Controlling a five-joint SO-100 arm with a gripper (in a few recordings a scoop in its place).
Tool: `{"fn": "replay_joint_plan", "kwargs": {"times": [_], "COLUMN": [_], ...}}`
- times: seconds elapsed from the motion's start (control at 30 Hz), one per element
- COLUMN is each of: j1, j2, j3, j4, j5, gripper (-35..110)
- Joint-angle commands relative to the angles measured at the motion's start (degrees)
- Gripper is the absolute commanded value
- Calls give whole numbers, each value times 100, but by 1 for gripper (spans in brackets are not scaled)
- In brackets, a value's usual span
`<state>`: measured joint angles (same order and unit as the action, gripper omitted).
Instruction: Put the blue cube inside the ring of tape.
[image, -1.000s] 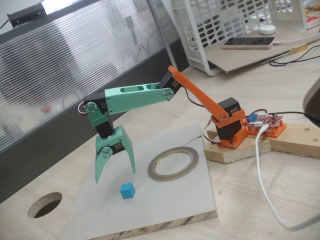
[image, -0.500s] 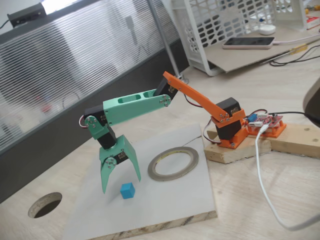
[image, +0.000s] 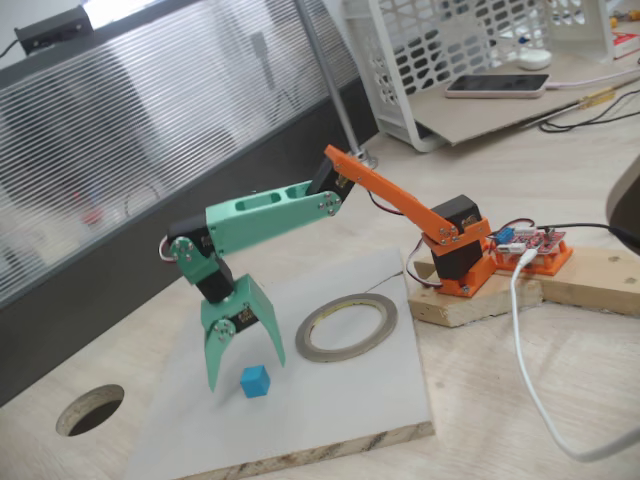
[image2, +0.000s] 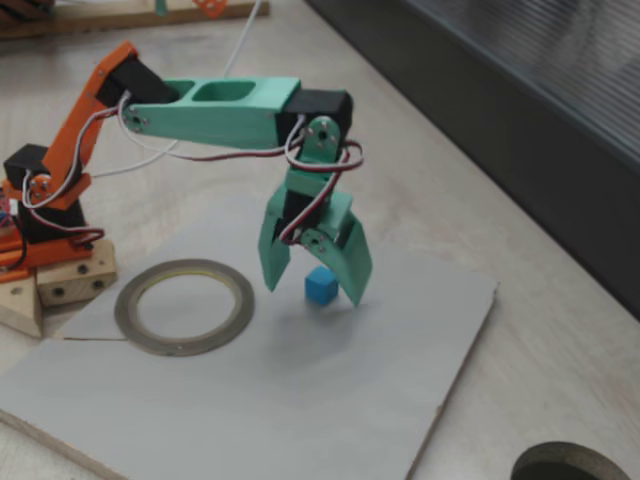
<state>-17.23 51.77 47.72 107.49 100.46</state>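
In a fixed view we see a round hole (image: 90, 409) in the table at far left. Next comes the green gripper (image: 243, 372), fingers spread apart and pointing down, straddling the cube (image: 255, 381) without touching it. The cube sits on the grey board (image: 350, 400). To its right the tape ring (image: 346, 327) lies flat, well apart from the cube. The orange base (image: 462, 262) stands at far right.
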Motion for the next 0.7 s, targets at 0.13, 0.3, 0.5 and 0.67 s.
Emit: {"fn": "replay_joint_plan", "kwargs": {"times": [0.13, 0.3, 0.5, 0.67], "j1": [-44, -44, -44, -44], "j2": [123, 114, 105, -193], "j3": [0, 0, 0, 0], "j4": [62, 62, 62, 62], "j5": [44, 44, 44, 44], "gripper": [72, 72, 72, 72]}}
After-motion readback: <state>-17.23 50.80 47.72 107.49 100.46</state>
